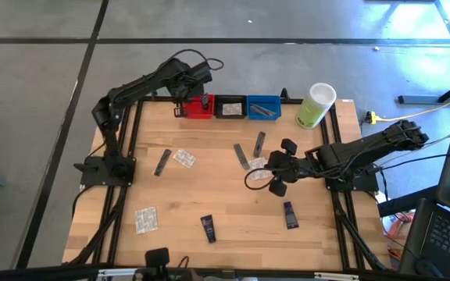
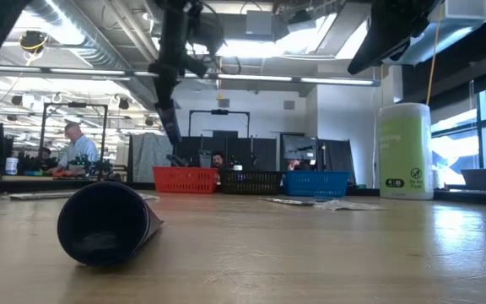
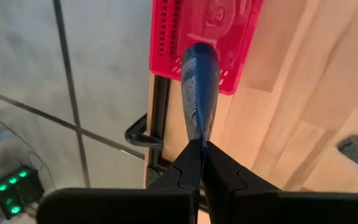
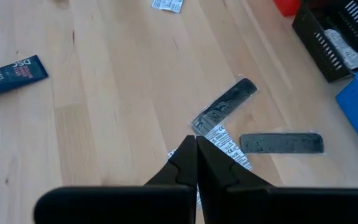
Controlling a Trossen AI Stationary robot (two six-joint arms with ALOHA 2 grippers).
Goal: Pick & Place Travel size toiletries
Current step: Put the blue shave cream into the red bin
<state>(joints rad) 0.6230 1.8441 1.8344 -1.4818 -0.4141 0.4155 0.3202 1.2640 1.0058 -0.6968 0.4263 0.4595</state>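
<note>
Fingers of the left gripper (image 3: 199,149) are pinched tight on the flat end of a dark blue tube (image 3: 198,93). It hangs over the red bin (image 3: 166,43) at the back of the bench (image 1: 225,203). Fingers of the right gripper (image 4: 196,149) are squeezed together with nothing in them, high above a clear packet (image 4: 229,146) and two grey sachets (image 4: 225,102). More tubes (image 1: 208,227) and packets (image 1: 145,219) lie on the wood. These things look light, soft and a bit slippery. I think the flat sealed end is the best spot to grab a tube, and the edge is best for a thin packet.
</note>
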